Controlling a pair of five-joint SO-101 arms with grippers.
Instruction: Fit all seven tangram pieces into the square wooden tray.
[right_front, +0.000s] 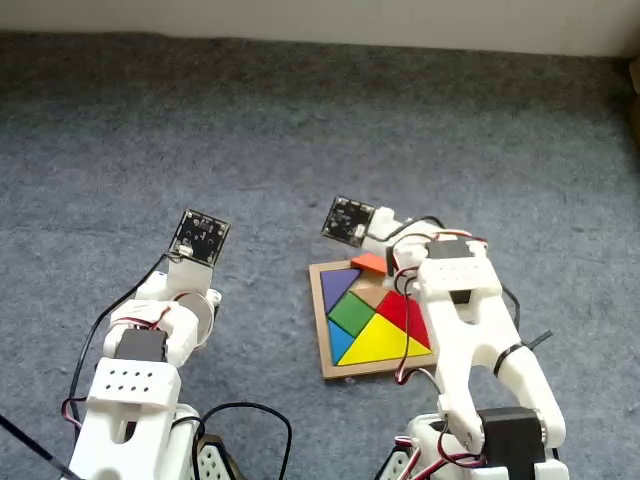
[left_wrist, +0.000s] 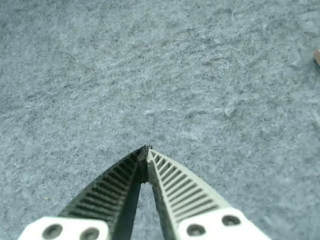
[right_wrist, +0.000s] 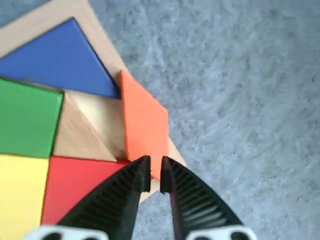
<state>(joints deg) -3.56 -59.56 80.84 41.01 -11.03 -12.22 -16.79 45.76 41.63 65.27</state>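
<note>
The orange piece (right_wrist: 145, 125) lies across the rim of the square wooden tray (right_wrist: 40, 20), just beyond the right gripper (right_wrist: 155, 176). Its fingers (right_wrist: 130, 195) stand a narrow slit apart at the piece's near edge, and whether they touch it is hard to tell. A blue triangle (right_wrist: 60, 57), green square (right_wrist: 27, 117), red triangle (right_wrist: 80, 182) and yellow triangle (right_wrist: 17, 192) sit in the tray beside them. The right arm (right_front: 470, 320) hides the tray's right side. Well apart, the left gripper (left_wrist: 146, 155) hangs over grey carpet (left_wrist: 150, 60), fingers closed on nothing.

From my high view, the counter (right_front: 200, 130) is covered all over in grey-blue carpet with a short, rough pile. A pale strip (right_front: 420, 25) runs along the top of the frame. The light is soft and even.
</note>
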